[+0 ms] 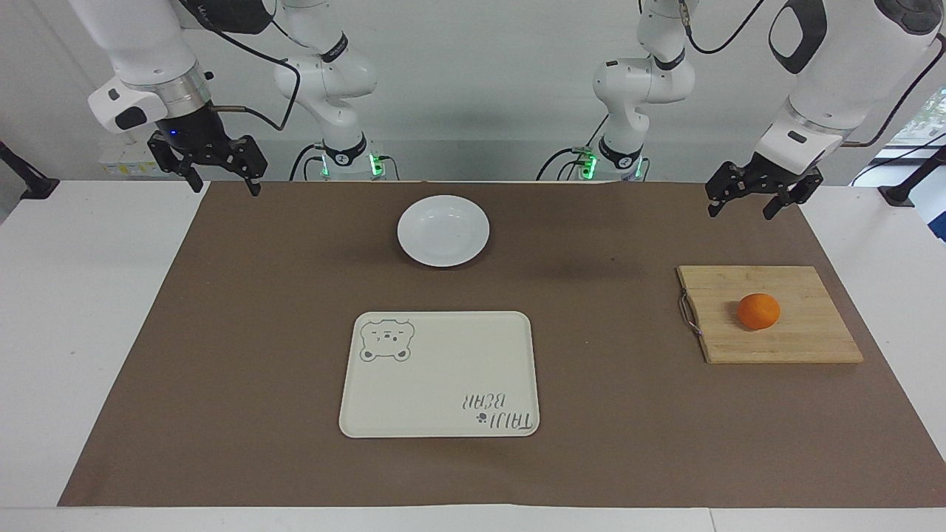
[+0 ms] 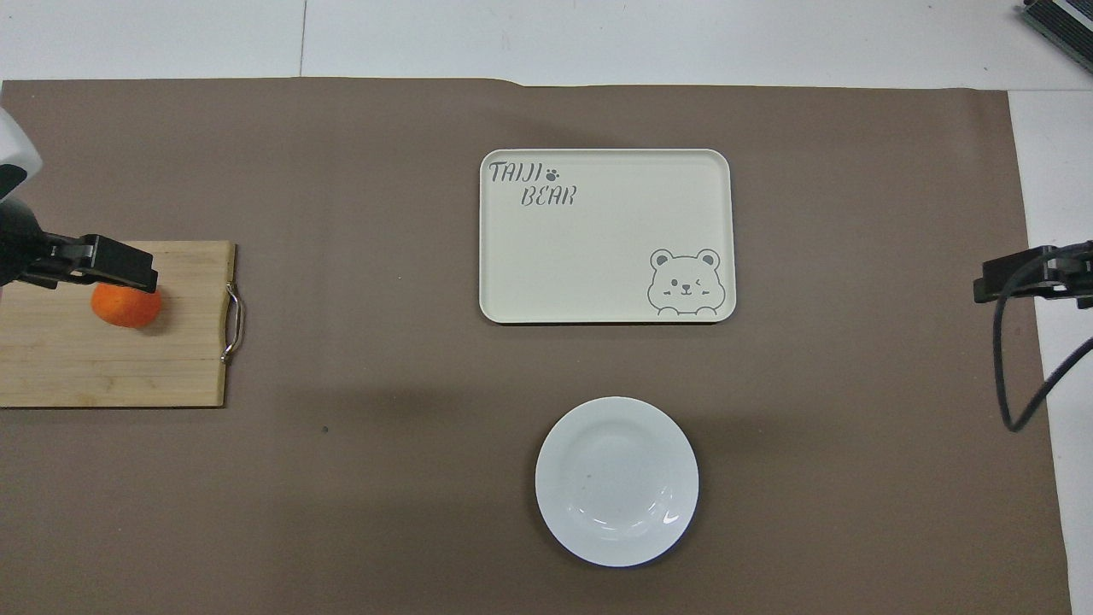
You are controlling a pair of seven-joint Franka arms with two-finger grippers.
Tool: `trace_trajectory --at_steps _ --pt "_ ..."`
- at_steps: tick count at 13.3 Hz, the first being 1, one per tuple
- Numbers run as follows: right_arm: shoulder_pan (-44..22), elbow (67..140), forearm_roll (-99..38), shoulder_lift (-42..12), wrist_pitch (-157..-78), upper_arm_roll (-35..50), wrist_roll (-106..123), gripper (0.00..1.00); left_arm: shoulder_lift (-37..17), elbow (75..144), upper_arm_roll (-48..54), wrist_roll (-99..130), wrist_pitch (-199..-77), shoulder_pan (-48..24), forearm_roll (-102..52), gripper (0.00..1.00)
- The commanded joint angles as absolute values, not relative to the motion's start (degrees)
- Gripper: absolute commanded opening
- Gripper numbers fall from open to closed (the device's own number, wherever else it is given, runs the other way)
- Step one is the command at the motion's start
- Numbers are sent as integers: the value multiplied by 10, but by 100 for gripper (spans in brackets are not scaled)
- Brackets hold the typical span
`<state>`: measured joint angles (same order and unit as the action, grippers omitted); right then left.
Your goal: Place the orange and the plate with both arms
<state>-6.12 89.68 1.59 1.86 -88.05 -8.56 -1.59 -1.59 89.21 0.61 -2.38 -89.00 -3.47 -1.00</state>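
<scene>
Desk (image 1: 89, 310): brown mat, nothing placed yet.
Orange (image 1: 758, 311): on cutting board (image 1: 798, 340).
Plate (image 1: 443, 230): near robots.
Left gripper (image 1: 761, 198), right gripper (image 1: 218, 170): raised, fingers wide, nothing held.

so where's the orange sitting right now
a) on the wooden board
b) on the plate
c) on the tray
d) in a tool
a, the orange rests on the wooden board at the left arm's end of the table, with the plate and tray both bare.
</scene>
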Motion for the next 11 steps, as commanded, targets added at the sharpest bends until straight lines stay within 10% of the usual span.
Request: trace_trajectory --at_steps 1,11 --pt "-55 899 -2 32 -882 -84 -20 100 -12 891 5 -34 -878 -34 -1 100" --pt "-54 906 -2 34 -886 -84 -20 100 -12 890 5 -35 -890 -35 -3 100"
